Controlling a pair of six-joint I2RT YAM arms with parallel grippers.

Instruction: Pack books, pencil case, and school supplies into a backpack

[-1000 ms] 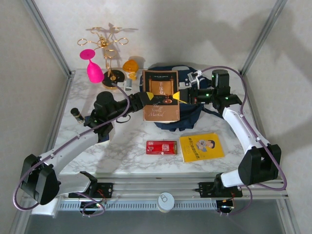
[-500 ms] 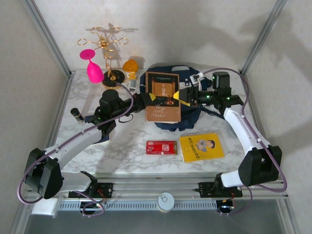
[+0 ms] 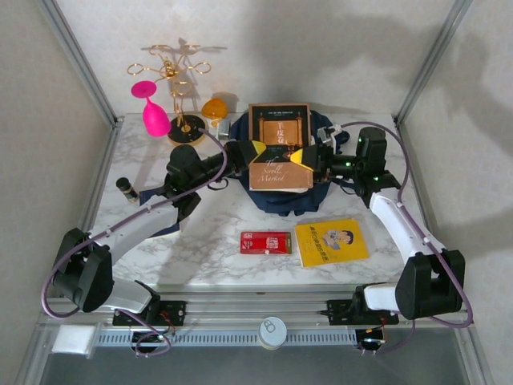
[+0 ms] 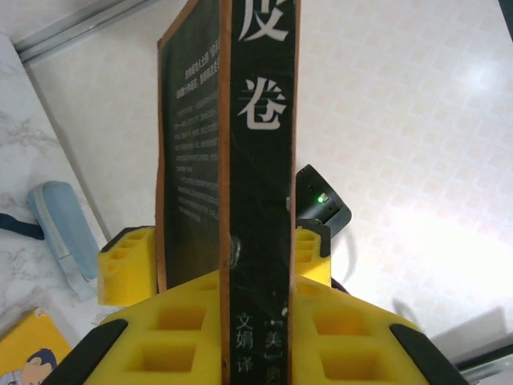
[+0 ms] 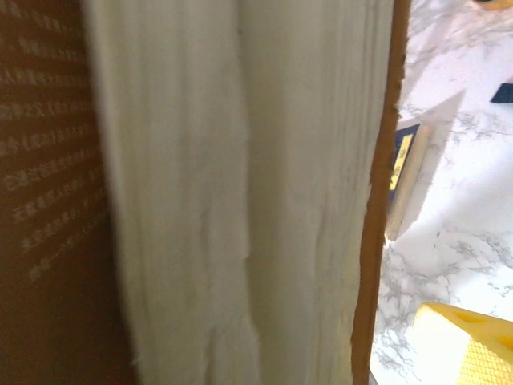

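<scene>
At upper centre of the top view, your left gripper (image 3: 257, 150) clenches the brown book (image 3: 279, 152) by its spine above the backpack (image 3: 282, 204), while the right gripper (image 3: 302, 157) stands spread, loose around the page edge; next, likely, lower it into the bag's mouth.

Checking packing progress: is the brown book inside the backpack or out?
Out: the brown book is held over the backpack, its spine clamped in the left tool.
</scene>
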